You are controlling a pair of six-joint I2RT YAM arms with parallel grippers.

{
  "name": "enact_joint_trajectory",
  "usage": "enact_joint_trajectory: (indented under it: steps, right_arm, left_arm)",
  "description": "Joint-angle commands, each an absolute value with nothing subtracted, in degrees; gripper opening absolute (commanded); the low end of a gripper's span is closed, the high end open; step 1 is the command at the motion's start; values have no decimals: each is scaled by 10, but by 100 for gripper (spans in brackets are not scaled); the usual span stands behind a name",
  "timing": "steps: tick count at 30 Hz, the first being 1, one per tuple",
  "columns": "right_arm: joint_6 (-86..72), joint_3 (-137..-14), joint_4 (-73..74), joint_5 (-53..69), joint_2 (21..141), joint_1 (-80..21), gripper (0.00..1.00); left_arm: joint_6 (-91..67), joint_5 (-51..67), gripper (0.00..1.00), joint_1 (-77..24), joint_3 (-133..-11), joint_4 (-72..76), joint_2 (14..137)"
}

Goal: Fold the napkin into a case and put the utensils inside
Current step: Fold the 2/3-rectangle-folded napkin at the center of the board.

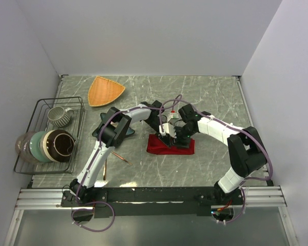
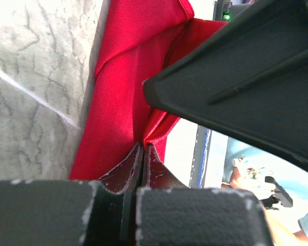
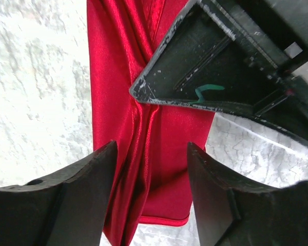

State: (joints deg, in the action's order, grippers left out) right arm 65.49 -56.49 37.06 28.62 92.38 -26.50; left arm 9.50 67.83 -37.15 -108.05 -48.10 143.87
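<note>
The red napkin [image 1: 170,146] lies folded into a short rectangle in the middle of the table. My left gripper [image 1: 167,135] is shut on a raised fold of the napkin [image 2: 118,97], with the fingertips [image 2: 138,154] pressed together on the cloth. My right gripper [image 1: 181,138] is open just above the napkin [image 3: 169,148], right beside the left gripper [image 3: 205,72]. It holds nothing. Two thin copper utensils [image 1: 121,157] lie on the table to the left, near the left arm, one of them [image 1: 105,169] closer to the front edge.
A dark blue star-shaped dish [image 1: 98,131] lies mostly under the left arm. An orange triangular plate [image 1: 106,90] sits at the back left. A wire rack [image 1: 25,154] at the far left holds a mug [image 1: 58,116] and bowls [image 1: 51,145].
</note>
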Motion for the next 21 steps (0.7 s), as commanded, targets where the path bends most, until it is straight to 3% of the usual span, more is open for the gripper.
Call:
enact_joint_trajectory:
  steps: [1,4,8,11,16,21]
  right_arm:
    - [681,-569,380,277,927,-270,60]
    - [679,-569,375,273,929,-270,39]
    - [666,-570,361,251,940,-270,0]
    - [636,-583,357,239,946,-268,0]
    - [635,-579,357,228,937,-265,0]
    - [642,-569,354,212,950,-265,0]
  left_arm:
    - [110,616,1,-363,-1071,-475,1467]
    - [111,617,2,-362,-1071,-475,1467]
    - [116,616,5,-361,-1070,-476,1464]
    - [114,617,10,-358,-1070,-475,1465]
    - [119,641,32,-349,-1072,-477,1465]
    - [104,674,40,-340,-1070,-451,1443]
